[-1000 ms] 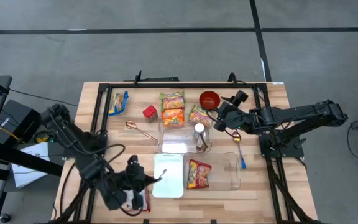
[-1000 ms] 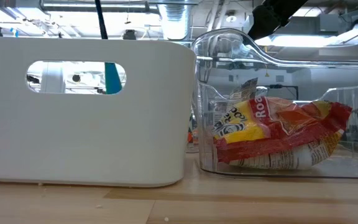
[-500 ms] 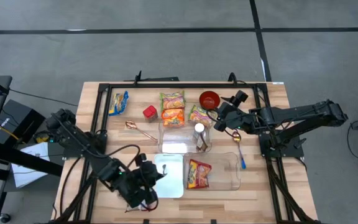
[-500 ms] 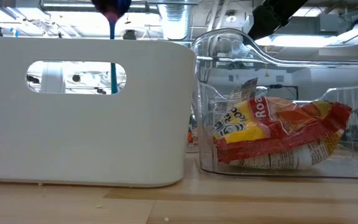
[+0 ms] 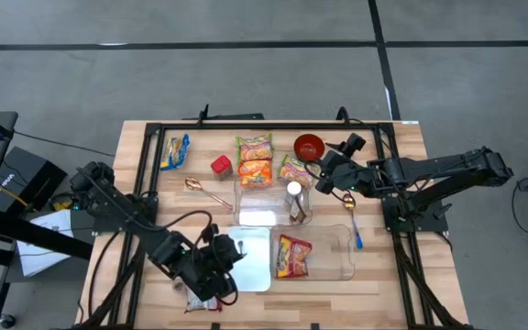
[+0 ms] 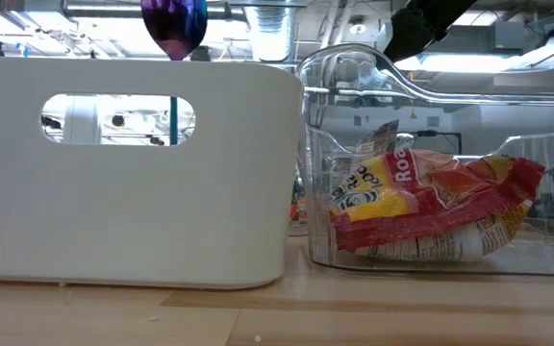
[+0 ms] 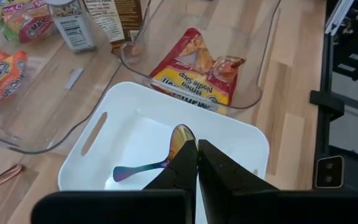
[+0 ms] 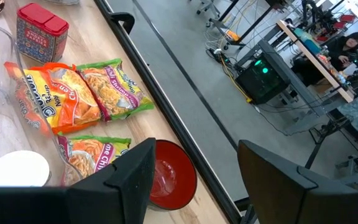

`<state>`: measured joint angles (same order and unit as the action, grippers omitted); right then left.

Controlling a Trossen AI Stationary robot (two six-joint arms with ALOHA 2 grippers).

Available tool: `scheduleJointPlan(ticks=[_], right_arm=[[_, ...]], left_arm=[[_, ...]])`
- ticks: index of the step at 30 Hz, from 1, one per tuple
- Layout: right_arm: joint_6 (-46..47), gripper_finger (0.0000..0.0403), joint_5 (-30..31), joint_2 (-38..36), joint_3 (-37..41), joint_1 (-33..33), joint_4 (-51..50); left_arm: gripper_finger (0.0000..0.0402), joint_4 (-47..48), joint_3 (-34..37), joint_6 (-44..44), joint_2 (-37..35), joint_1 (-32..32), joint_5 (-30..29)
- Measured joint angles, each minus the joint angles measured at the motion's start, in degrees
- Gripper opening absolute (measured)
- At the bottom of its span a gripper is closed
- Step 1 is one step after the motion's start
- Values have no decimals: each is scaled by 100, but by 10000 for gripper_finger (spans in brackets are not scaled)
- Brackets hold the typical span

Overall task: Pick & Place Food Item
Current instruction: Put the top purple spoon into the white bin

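Observation:
My left gripper [image 5: 225,267] is shut on an iridescent spoon [image 7: 154,165] above the white bin [image 5: 248,259], at the table's near side. The low view shows the spoon's bowl [image 6: 173,24] above the bin's rim and its handle [image 6: 173,115] down inside. A red-and-yellow noodle packet [image 5: 293,256] lies in the clear bin [image 5: 337,261] to the right. More noodle packets [image 5: 255,159] lie at the far side. My right gripper [image 5: 324,170] stands open above the table next to the red bowl [image 5: 308,146], with nothing between its fingers. My left gripper pinches the spoon at its bowl end [image 7: 181,138] between its two shut fingers. The fingers slant down from the table's near left. The spoon hangs bowl up, with its handle [image 7: 135,170] reaching down into the white bin; whether the handle's end touches the floor I cannot tell.
A second clear bin [image 5: 262,197] and a spice jar [image 5: 293,192] stand mid-table. A red tin [image 5: 221,165], a copper spoon [image 5: 207,191], a blue-yellow packet [image 5: 176,151] and a blue spoon [image 5: 357,229] lie around. A black frame [image 5: 145,156] borders the table.
My left gripper has carried the spoon toward the table's right edge, a little further over the white bin, and has gone a little lower. The spoon's handle now hangs inside the bin. The right arm has kept still.

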<state>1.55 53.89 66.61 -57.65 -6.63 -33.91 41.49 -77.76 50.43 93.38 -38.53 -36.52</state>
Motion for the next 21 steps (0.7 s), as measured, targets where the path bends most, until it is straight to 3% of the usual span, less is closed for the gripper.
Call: scheduleJointPlan(ticks=[21], right_arm=[[1,221,-2,0,0,2,-37]], left_arm=[[0,199,2,-173,0,267,400]])
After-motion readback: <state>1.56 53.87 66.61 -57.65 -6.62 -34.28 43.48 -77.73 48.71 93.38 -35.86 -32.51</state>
